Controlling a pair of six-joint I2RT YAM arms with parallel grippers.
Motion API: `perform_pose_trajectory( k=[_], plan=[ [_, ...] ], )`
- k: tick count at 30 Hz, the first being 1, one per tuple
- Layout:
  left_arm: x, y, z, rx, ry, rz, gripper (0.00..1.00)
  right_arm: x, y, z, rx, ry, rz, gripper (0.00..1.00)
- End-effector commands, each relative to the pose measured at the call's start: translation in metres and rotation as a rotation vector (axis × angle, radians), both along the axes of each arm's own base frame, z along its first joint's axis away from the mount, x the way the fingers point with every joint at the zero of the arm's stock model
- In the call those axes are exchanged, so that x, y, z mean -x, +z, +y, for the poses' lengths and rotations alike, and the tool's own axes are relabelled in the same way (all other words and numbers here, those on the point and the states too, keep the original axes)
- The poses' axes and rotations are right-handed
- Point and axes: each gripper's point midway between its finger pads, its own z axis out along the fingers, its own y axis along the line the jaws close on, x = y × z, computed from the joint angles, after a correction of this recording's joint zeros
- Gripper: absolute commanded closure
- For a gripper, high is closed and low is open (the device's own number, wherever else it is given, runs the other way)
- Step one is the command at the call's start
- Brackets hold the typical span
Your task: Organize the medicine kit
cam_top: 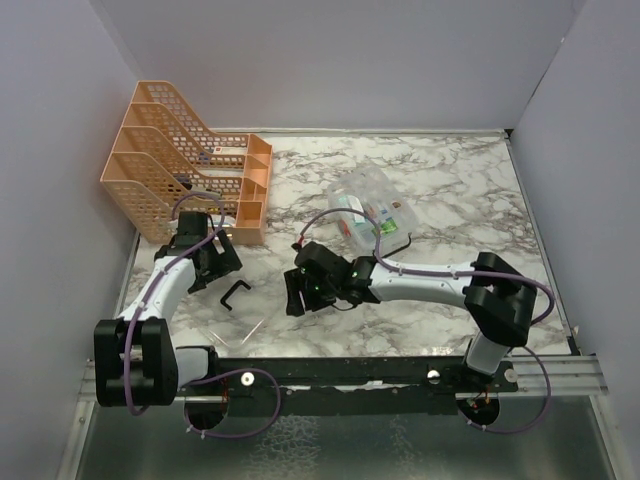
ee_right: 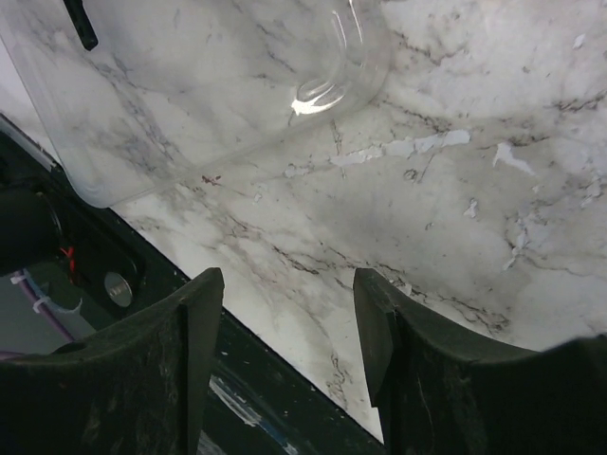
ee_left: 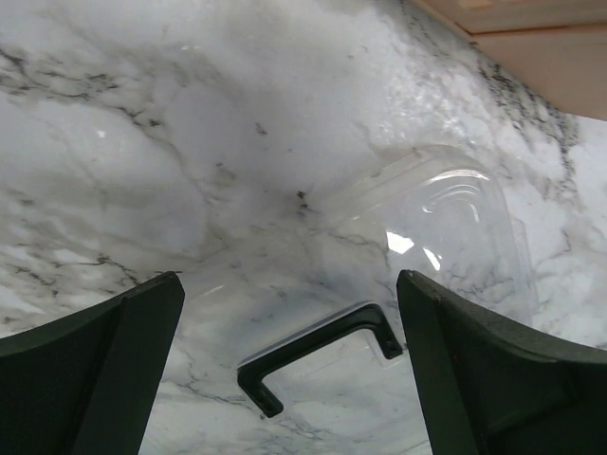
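The medicine kit is set near the middle of the table, right behind the right arm. It is uncovered, and packets can be seen through its clear wall. Its lid is laid flat on the marble nearer the front, with the black handle lying flat against it, probably so that the box can be sorted before it is closed. The left gripper is held over the lid, jaws spread wide and nothing between them, seemingly lined up for the handle. The right gripper is poised beside the lid, jaws parted and empty, perhaps to steady it. The orange file rack is kept at the back left.
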Motion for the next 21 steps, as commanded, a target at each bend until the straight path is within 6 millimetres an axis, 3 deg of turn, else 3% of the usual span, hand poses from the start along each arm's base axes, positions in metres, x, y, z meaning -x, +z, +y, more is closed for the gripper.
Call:
perform_pose_trajectory(
  k=[1,7,15,21],
  plan=[
    [-0.011,0.009,-0.034,0.181,-0.083,-0.038,0.01,0.008,-0.005,0.013,-0.071,-0.090,0.049,0.43],
    [-0.001,0.013,-0.069,0.385,-0.127,-0.014,0.01,0.006,-0.019,0.016,-0.095,-0.271,0.152,0.45],
    [0.009,0.012,-0.083,0.424,-0.160,-0.006,0.01,-0.012,-0.036,0.007,-0.036,-0.488,0.170,0.53],
    [0.013,0.010,-0.096,0.430,-0.189,0.007,0.01,-0.036,-0.038,0.005,0.028,-0.483,0.065,0.67]
  ],
)
